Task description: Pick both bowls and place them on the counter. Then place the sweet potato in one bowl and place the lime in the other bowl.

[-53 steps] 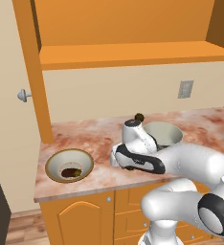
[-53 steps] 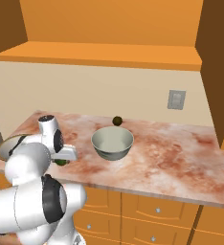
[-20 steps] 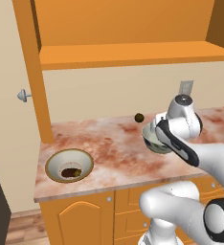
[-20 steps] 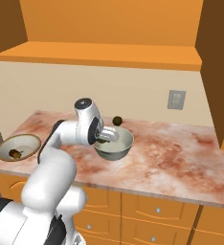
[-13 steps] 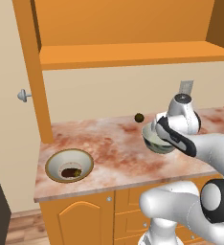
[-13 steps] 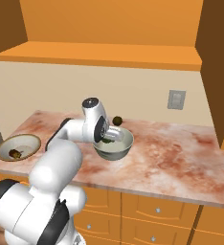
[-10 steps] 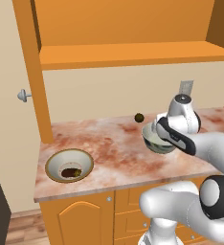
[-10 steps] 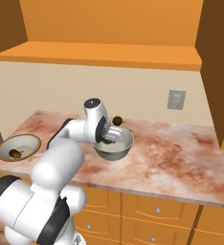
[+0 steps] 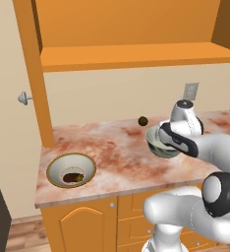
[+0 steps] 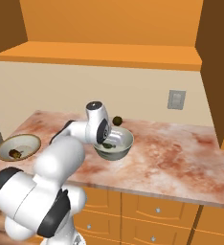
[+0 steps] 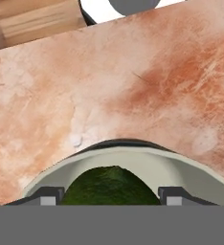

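Note:
The grey-green bowl (image 10: 119, 144) stands on the marble counter (image 10: 181, 148), and my gripper (image 10: 106, 142) reaches down into it. In the hand view the lime (image 11: 109, 185) sits low inside the bowl's rim (image 11: 118, 154), with my fingertips (image 11: 50, 196) close against its two sides; the gripper (image 11: 110, 197) looks shut on it. The hand covers part of this bowl (image 9: 161, 146) in the left base view. At the counter's left end the cream bowl (image 9: 70, 169) holds the sweet potato (image 9: 74, 176), which also lies in the cream bowl (image 10: 18, 145) as a dark lump (image 10: 15, 153).
A dull olive-brown ball (image 9: 143, 120) rests near the back wall just behind the grey-green bowl. An orange shelf (image 9: 136, 56) hangs over the counter, with a wall socket (image 10: 175, 99) to the right. Bare marble stretches right of the bowl.
The arm swung from the counter's left part over to the grey-green bowl and lowered the hand into it. Over the last half second it has barely moved.

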